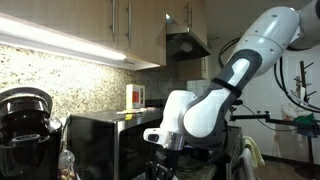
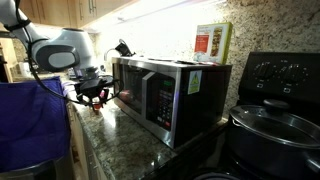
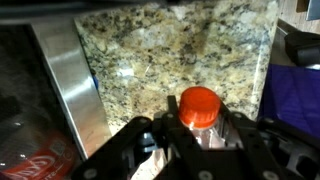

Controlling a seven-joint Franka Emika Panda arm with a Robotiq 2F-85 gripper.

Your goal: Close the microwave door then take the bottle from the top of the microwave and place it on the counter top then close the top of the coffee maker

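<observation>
The bottle (image 3: pixel 198 104), clear with a reddish-orange cap, stands upright between my gripper's (image 3: pixel 198 128) fingers, which are shut on it, over the speckled granite counter (image 3: pixel 180 45). Whether it touches the counter I cannot tell. In an exterior view my gripper (image 2: pixel 95 93) is low in front of the stainless-steel microwave (image 2: pixel 165 95), whose door (image 2: pixel 135 92) looks closed. The microwave (image 1: pixel 100 140) and the black coffee maker (image 1: pixel 25 118) with its lid raised (image 1: pixel 25 98) show in an exterior view. The coffee maker's silver-rimmed top (image 2: pixel 275 128) is at the left.
A pale yellow-and-white carton (image 2: pixel 210 42) stands on top of the microwave, also seen in an exterior view (image 1: pixel 135 97). A blue cloth-like object (image 2: pixel 30 125) lies beside the counter. Cabinets hang overhead. The microwave's steel side (image 3: pixel 70 80) is close to my gripper.
</observation>
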